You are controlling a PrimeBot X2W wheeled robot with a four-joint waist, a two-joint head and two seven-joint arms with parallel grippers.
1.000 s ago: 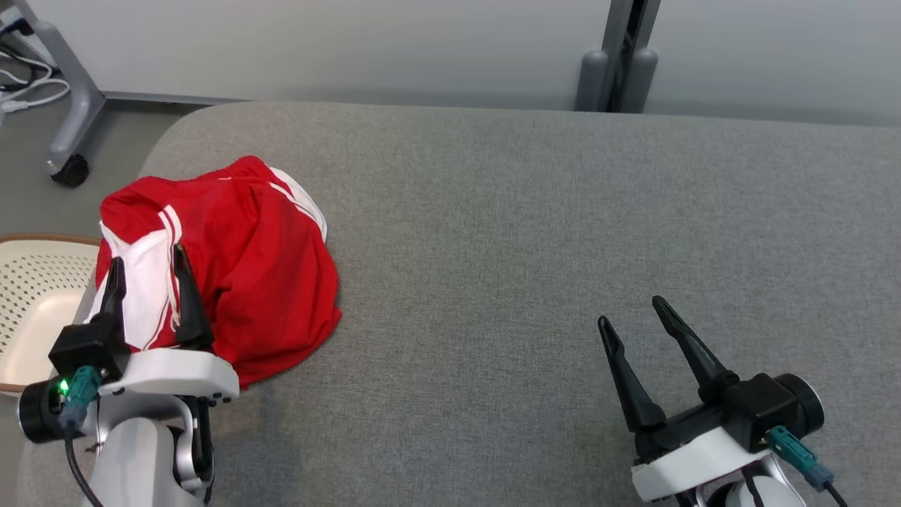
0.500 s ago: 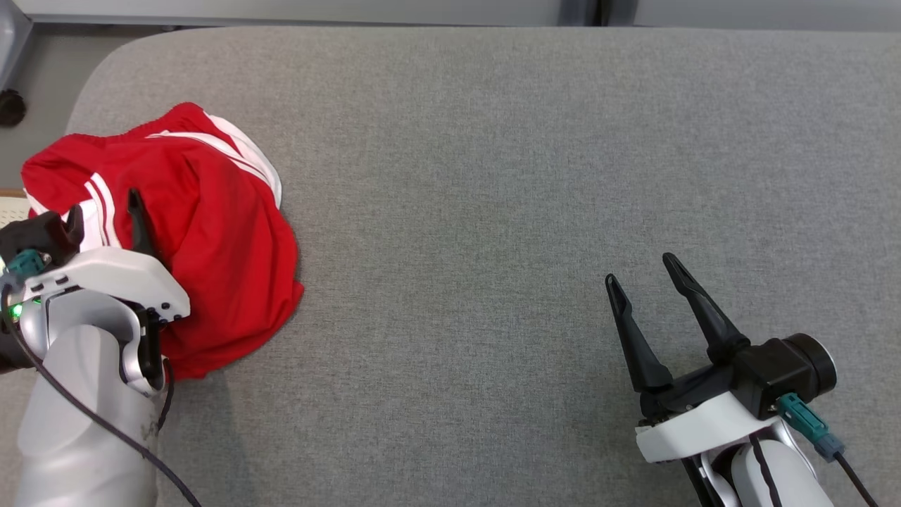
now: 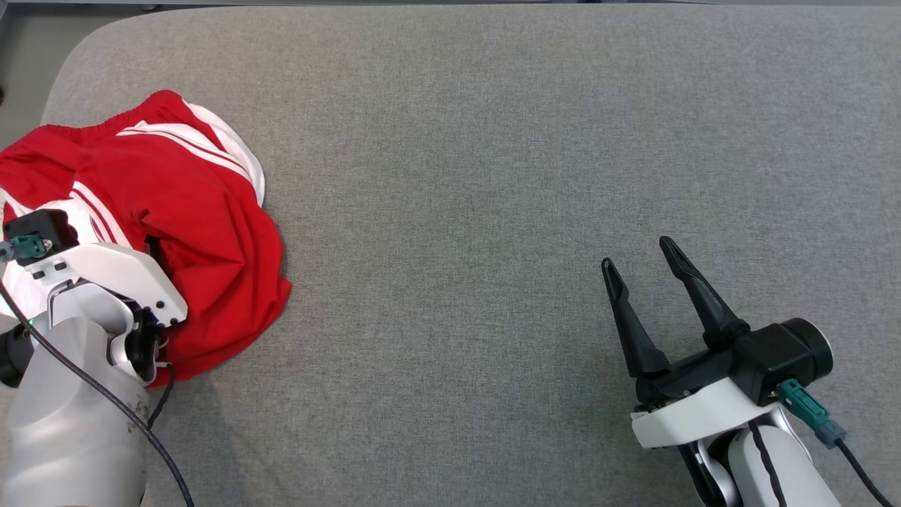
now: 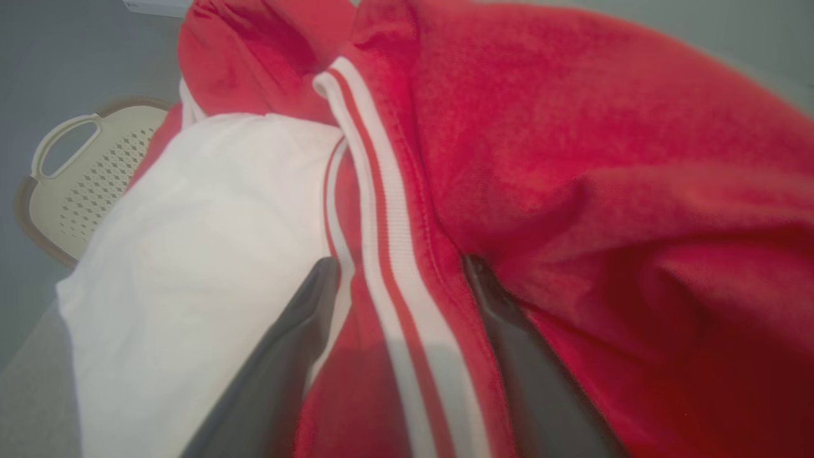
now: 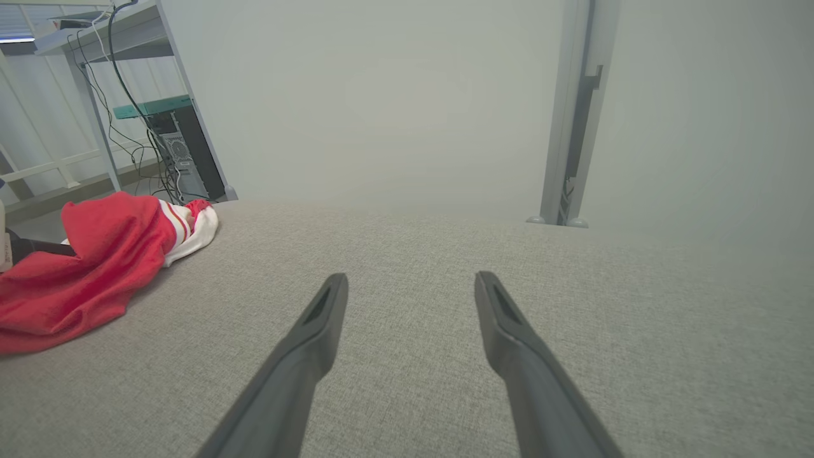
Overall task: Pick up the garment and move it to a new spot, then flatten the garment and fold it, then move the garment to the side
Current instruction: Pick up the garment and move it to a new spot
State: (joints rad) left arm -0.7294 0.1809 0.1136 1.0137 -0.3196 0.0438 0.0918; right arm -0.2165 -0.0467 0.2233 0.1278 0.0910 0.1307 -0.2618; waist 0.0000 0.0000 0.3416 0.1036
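The garment [image 3: 190, 225] is a crumpled red piece with white stripes and a white panel, heaped at the left end of the grey padded table [image 3: 493, 176]. My left gripper [image 4: 397, 264] is open and pushed into the heap. A striped red fold lies between its two dark fingers [image 4: 299, 331], and the white panel [image 4: 191, 254] lies to the left of them. In the head view only its white wrist [image 3: 105, 274] and a bit of one finger stand out of the cloth. My right gripper [image 3: 635, 253] is open and empty over bare table at the lower right, far from the garment [image 5: 95, 254].
A cream perforated basket [image 4: 82, 172] sits on the floor beyond the table's left end. A desk frame with cables and a computer [image 5: 172, 146] stands behind the garment. A grey post [image 5: 572, 114] rises at the back wall.
The head camera has tilted down, so the whole picture shifted. My left gripper has gone further into the garment, its fingers now mostly buried in folds. The right gripper has barely moved.
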